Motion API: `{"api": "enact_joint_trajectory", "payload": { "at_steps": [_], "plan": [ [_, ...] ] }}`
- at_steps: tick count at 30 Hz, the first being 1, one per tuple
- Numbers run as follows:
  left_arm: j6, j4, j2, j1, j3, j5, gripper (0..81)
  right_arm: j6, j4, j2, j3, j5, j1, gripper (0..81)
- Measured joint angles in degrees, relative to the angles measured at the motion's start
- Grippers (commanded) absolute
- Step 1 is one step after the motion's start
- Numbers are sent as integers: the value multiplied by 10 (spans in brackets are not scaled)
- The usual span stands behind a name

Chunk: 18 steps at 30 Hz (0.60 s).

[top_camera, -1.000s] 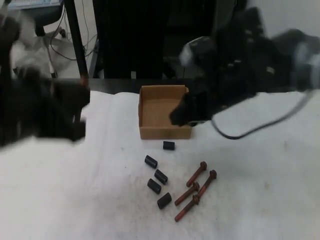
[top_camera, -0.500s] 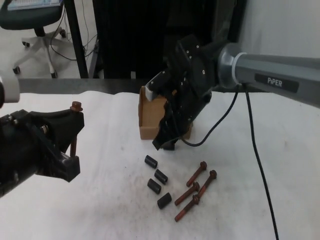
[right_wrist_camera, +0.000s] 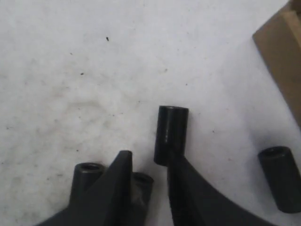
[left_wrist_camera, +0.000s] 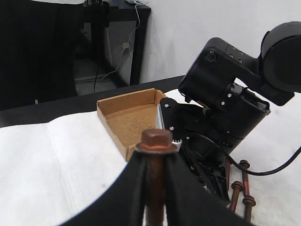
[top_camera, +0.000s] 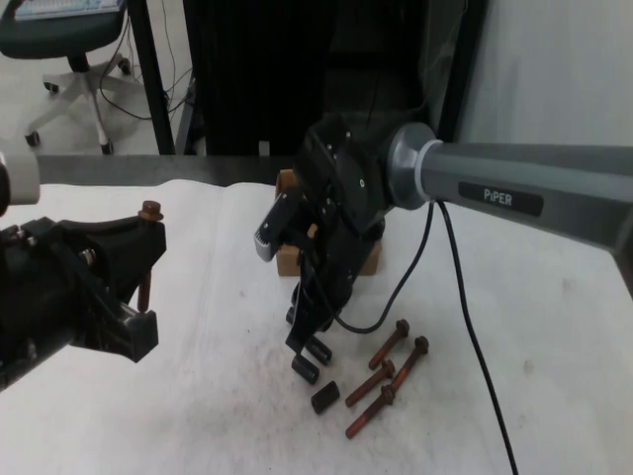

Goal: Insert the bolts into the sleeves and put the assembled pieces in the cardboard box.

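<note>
Currently left jaws clenched on an upright bolt (left_wrist_camera: 154,150), right jaws slightly parted beside a sleeve (right_wrist_camera: 172,128)

cardboard box (top_camera: 285,262): mostly behind right arm (top_camera: 341,188) | bolt (left_wrist_camera: 155,141): shank covered by left gripper (left_wrist_camera: 155,155) fingers (left_wrist_camera: 134,188), lower end cut off | sleeves (right_wrist_camera: 171,132): three partly hidden behind right gripper (right_wrist_camera: 148,157) fingers (right_wrist_camera: 188,197) | left arm (top_camera: 69,287): cut off at picture's left edge

A white cloth (top_camera: 554,376) covers the bench (top_camera: 148,168); only the dark far edge shows bare. Beyond the far left corner stand an office chair (top_camera: 59,40) on castors and a black upright post (top_camera: 148,79).
</note>
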Motion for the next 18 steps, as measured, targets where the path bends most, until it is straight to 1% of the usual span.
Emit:
{"api": "enact_joint_trajectory", "payload": {
  "at_steps": [9,11,14,18],
  "plan": [
    [6,0,0,0,0,0,3,-6,-19,0,0,8,-2,260],
    [6,0,0,0,0,0,3,-11,-22,0,0,8,-2,287],
    [6,0,0,0,0,0,3,-21,-27,0,0,8,-2,351],
    [6,0,0,0,0,0,3,-26,-41,0,0,12,-2,353]
  ]
}}
